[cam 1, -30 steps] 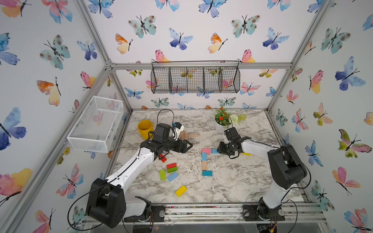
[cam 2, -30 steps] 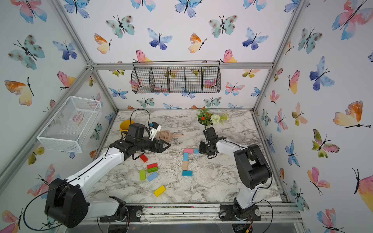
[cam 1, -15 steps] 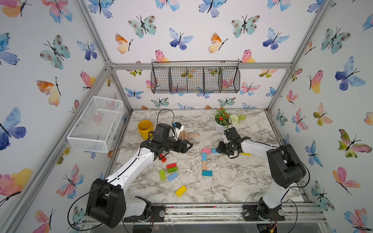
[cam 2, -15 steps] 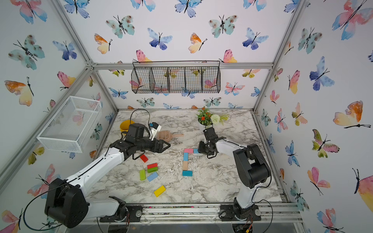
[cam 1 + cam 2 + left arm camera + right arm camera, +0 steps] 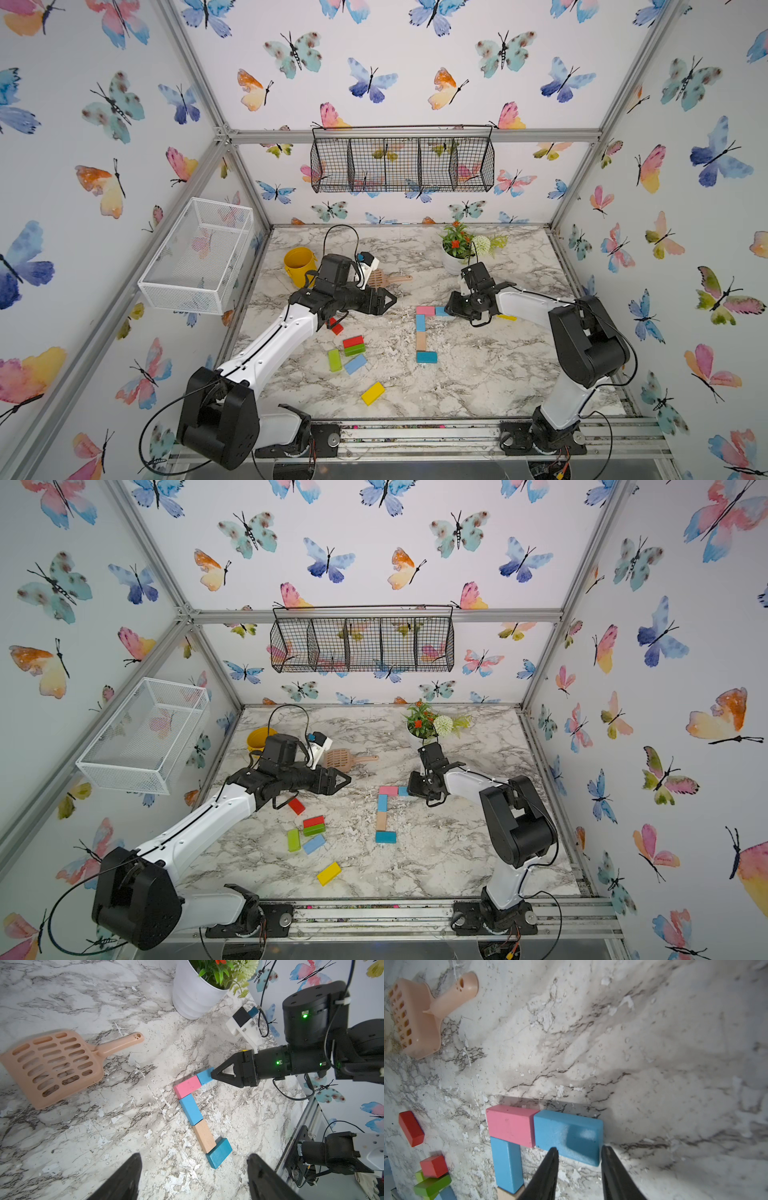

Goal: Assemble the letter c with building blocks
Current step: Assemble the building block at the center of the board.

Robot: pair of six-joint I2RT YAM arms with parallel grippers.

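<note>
Front: yellow block (image 5: 372, 393) alone, then loose pile (image 5: 352, 351) of green, red, blue. C column: teal block (image 5: 427, 357), tan block (image 5: 421, 340), light blue block (image 5: 420, 323), pink block (image 5: 425, 310). Right gripper (image 5: 579, 1148) jaws part-spread, tips at end block (image 5: 569, 1136) beside pink, not clamping. Left gripper (image 5: 386, 300) spread wide, empty. Behind: scoop (image 5: 380, 278), plant pot (image 5: 451, 264).

The right arm's elbow (image 5: 586, 340) has edged slightly inward.
</note>
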